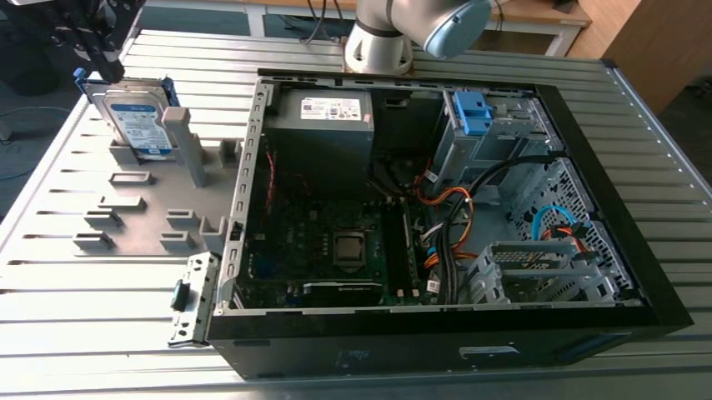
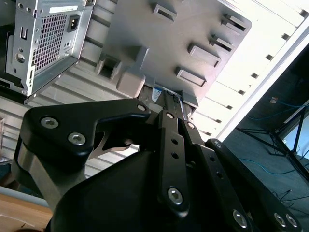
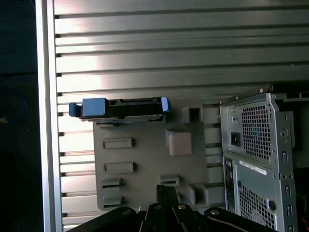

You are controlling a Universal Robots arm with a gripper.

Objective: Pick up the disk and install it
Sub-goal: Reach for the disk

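Step in hand: pick-up, approach stage. The disk [image 1: 136,117] is not yet grasped, and nothing has been installed.
Disk location: stood upright on its edge in a slot of the grey holder [image 1: 145,208], at the holder's far end. The holder is laid on the slatted worktop [image 1: 67,300], beside the open computer case [image 1: 656,275] and outside it.
Gripper position: the gripper [image 1: 109,71] is poised close above the disk's top edge in the exterior view. Contact is judged absent.
Gripper state: in both wrist views the fingers [image 3: 166,203] are seen drawn together, with nothing between them.
Alignment: in the first wrist view the disk is presented edge-on, well apart from the fingertips.
Next move, as judged: the fingers must be parted wider than the disk's thickness, centred over its top edge, squared to its flat faces and kept clear of the holder's post.
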